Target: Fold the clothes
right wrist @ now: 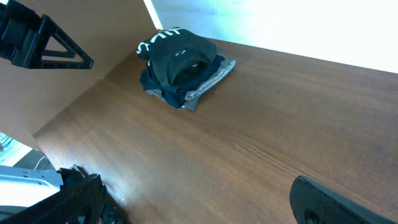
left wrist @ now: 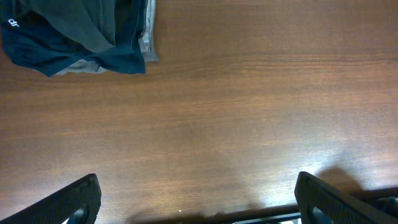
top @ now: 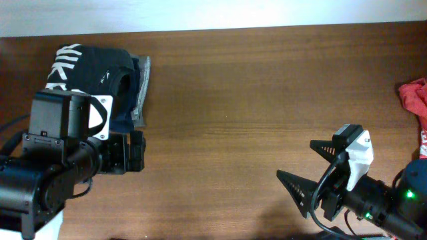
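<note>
A stack of folded dark clothes [top: 100,77], black on top with white lettering and navy and grey beneath, lies at the far left of the wooden table. It also shows in the left wrist view [left wrist: 81,37] and the right wrist view [right wrist: 183,65]. A red garment [top: 417,100] lies crumpled at the right edge. My left gripper [top: 133,152] is open and empty, just in front of the stack, over bare wood [left wrist: 199,202]. My right gripper [top: 310,167] is open and empty near the front right, over bare wood [right wrist: 205,199].
The brown wooden table [top: 253,100] spans the view, with a white wall behind its far edge. A black finger of the left arm [right wrist: 43,43] shows at the top left of the right wrist view.
</note>
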